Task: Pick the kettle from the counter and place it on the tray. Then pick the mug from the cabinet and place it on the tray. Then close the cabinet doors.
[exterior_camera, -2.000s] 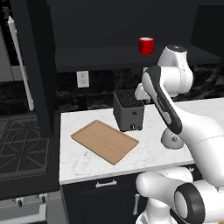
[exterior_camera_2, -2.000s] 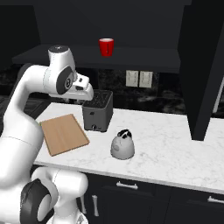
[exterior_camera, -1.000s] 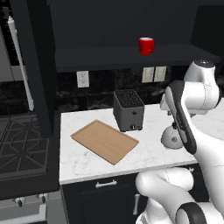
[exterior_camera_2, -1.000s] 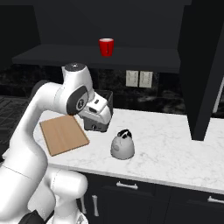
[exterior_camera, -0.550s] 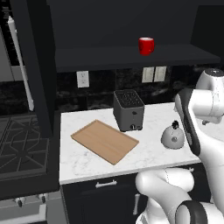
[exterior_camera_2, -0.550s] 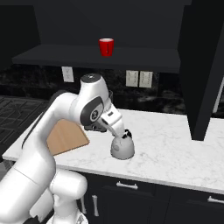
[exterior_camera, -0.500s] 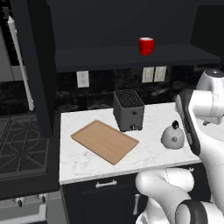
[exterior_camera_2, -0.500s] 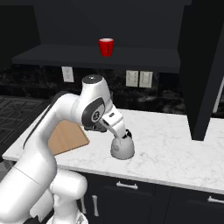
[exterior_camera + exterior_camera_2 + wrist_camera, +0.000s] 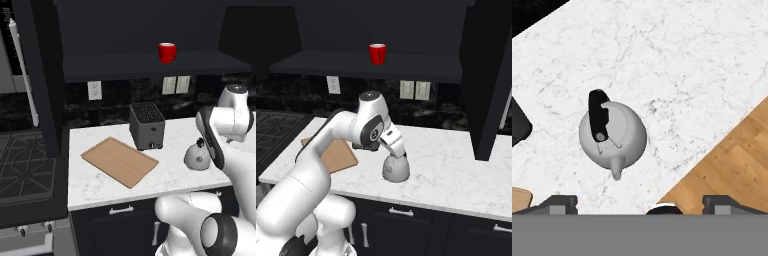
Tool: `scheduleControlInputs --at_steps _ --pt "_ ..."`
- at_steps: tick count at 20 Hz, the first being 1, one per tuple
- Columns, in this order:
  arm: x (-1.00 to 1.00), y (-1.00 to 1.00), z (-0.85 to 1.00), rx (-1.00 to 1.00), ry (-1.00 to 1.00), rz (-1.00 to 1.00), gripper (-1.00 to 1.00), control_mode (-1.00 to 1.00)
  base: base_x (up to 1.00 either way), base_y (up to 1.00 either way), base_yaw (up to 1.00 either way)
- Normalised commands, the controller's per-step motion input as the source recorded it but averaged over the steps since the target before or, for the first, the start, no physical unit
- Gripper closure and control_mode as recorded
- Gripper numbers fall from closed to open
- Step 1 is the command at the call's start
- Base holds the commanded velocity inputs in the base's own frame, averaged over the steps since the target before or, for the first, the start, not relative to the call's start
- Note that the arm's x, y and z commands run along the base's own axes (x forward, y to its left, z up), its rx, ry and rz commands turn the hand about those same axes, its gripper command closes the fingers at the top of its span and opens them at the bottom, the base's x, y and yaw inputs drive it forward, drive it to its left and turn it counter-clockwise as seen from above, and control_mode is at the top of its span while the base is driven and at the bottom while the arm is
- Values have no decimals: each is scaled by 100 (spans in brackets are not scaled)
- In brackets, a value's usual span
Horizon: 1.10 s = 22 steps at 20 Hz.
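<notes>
The silver-grey kettle (image 9: 196, 158) (image 9: 396, 170) (image 9: 614, 134) stands upright on the white marble counter (image 9: 170, 175), right of the toaster, its black handle on top. My gripper (image 9: 639, 203) (image 9: 400, 154) hangs just above it, open, its fingertips (image 9: 558, 202) spread wide with nothing between them; the kettle lies a little ahead of the tips. The wooden tray (image 9: 120, 161) (image 9: 340, 155) lies bare at the counter's left. The red mug (image 9: 167, 52) (image 9: 377, 53) stands on the shelf of the open cabinet (image 9: 150, 66).
A black toaster (image 9: 147, 126) stands between tray and kettle. The cabinet doors (image 9: 42, 75) (image 9: 487, 75) hang open at both sides. A black stove top (image 9: 25, 170) adjoins the counter on the left. In the hand view, wood planks (image 9: 732, 160) show past the counter's edge.
The arm has swung right from over the toaster and come down over the kettle. Its jaws stayed open. Kettle, tray and mug have not moved.
</notes>
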Motion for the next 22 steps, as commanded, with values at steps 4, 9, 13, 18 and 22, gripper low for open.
scheduleControlInputs --at_steps 4,9,13,18,22 --pt "45 0 -19 0 0 0 -100 -100 0 0 0" --pt "44 1 -25 0 7 0 -100 -100 0 0 0" --pt "36 0 -25 0 15 0 -100 -100 0 0 0" --pt "20 0 -29 0 12 0 -100 -100 0 0 0" --pt "20 -2 -25 0 9 1 -100 -100 0 0 0"
